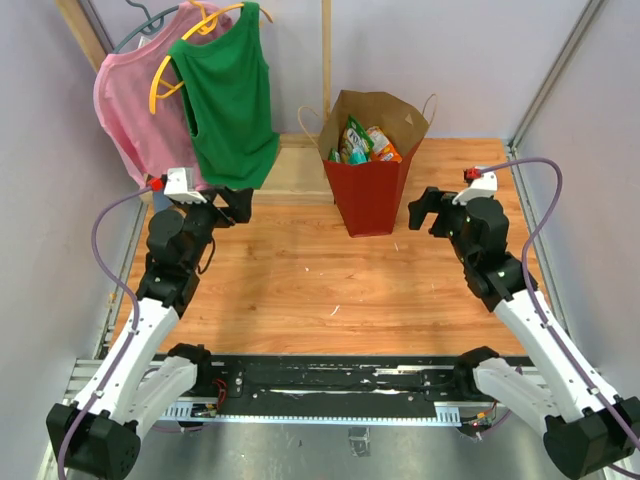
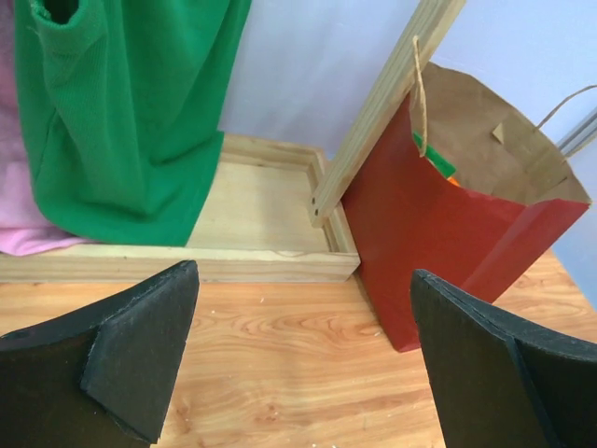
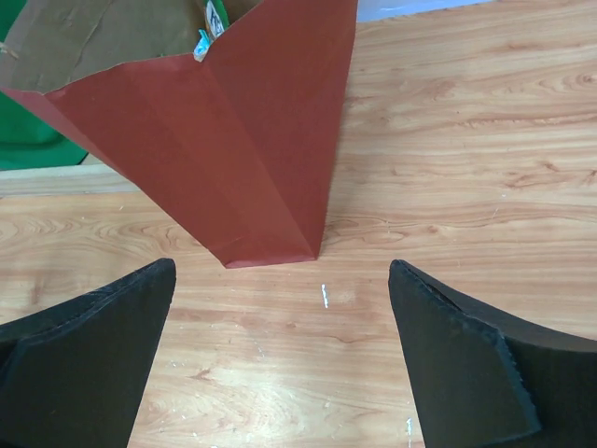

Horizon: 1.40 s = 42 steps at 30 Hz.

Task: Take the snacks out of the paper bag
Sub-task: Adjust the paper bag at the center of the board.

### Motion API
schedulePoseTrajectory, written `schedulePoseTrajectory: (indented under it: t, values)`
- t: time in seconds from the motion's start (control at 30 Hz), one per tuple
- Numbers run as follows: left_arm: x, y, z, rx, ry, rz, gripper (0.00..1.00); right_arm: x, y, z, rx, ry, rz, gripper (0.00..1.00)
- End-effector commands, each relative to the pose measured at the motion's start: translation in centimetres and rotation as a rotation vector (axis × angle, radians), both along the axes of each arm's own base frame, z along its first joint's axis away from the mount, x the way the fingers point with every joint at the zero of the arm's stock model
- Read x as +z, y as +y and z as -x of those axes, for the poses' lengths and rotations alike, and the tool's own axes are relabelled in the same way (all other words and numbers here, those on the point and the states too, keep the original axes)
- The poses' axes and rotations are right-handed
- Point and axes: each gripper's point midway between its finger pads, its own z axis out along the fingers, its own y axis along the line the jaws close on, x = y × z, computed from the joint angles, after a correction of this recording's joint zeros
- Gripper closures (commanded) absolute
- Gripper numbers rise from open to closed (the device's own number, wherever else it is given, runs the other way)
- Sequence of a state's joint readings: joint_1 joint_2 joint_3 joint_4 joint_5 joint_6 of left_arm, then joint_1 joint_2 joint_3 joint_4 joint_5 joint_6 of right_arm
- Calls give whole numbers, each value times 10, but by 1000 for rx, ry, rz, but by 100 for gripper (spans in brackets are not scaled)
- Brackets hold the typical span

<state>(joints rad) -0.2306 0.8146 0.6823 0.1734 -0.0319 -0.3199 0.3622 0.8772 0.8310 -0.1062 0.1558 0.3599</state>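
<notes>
The paper bag (image 1: 371, 195), red outside and brown inside, stands upright at the back middle of the wooden table. Snacks (image 1: 362, 143) fill its open top: green, teal and orange packets. In the left wrist view the paper bag (image 2: 438, 233) stands to the right with a bit of green and orange snack (image 2: 438, 166) at its rim. The right wrist view has the paper bag (image 3: 233, 131) at the upper left. My left gripper (image 1: 238, 205) hovers open left of the bag. Right of the bag, my right gripper (image 1: 428, 210) is open too. Neither holds anything.
A green top (image 1: 228, 95) and a pink top (image 1: 135, 110) hang on hangers at the back left, over a low wooden frame (image 2: 233, 266). An upright wooden post (image 1: 326, 60) stands behind the bag. Walls close in the left, right and back.
</notes>
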Motion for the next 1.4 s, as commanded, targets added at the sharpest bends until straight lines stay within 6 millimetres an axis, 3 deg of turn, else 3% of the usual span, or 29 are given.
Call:
schedulePoseTrajectory:
  t: [0.0,0.1,0.17,0.27,0.43,0.53,0.63,0.73,0.8,0.87,0.97,1.03,1.2,1.37]
  values:
    - [12,-10,3,-55,-52,32,0,3,-3,-6,-21,-8,5,2]
    - [19,-48,12,-288,-89,-7,0,-5,10,-5,63,-48,5,2]
    - [27,-83,35,-536,-193,-41,0,-4,10,-6,45,-82,-52,2]
    - [36,-112,66,-798,-299,-99,0,9,24,-11,123,-100,-37,2]
    - [33,-139,129,-1249,-406,-155,0,31,58,-17,201,-72,143,2]
    - [34,-144,135,-1289,-406,-149,0,50,87,-15,273,-102,206,2]
    - [27,-151,120,-1235,-342,-182,0,65,114,-16,355,-143,253,2]
    - [25,-151,82,-1057,-242,-194,0,74,138,-25,430,-150,304,2]
    - [30,-139,41,-834,-169,-148,1,85,150,-32,469,-140,329,1]
    - [29,-113,-5,-553,-64,-75,0,91,163,-39,509,-128,354,4]
    - [15,-98,-34,-399,53,3,0,85,179,-48,570,-76,408,14]
    - [2,-97,-48,-359,122,57,0,80,173,-58,514,-49,438,16]
    - [-16,-99,-77,-278,226,109,0,84,131,-73,351,-48,354,19]
    - [-10,-108,-92,-164,216,59,0,67,66,-93,187,40,272,20]
